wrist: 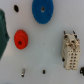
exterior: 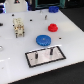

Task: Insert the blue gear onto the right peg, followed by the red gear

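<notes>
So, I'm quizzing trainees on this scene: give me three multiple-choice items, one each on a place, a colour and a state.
1. In the exterior view, where is the blue gear?
A) on a peg
B) flat on the table, just beyond the plate
C) atop the red gear

2. What colour is the smaller gear?
A) red
B) green
C) yellow

3. What are the plate's pegs carrying?
A) both gears
B) one gear
C) nothing

Answers: 1 B, it lies on white table clear of the plate. 2 A, the smaller disc is red. 3 C, the pins stand bare.
</notes>
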You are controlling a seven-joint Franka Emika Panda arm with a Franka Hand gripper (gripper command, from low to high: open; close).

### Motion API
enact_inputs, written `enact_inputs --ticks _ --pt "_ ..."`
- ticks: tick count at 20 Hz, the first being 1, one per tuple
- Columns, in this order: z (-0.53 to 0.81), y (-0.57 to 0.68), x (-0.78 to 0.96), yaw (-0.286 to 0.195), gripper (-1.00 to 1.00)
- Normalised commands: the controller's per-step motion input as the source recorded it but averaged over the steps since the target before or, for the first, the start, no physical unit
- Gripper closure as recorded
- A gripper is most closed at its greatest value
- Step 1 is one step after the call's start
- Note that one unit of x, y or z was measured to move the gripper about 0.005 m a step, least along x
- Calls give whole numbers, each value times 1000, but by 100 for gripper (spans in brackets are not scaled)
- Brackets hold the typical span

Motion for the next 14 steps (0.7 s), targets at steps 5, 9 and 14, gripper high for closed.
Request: enact_inputs --ticks 5,9,14 --pt "-441 304 -273 0 -100" --pt "-483 176 -124 0 -100" --pt "-499 28 -73 0 -100"
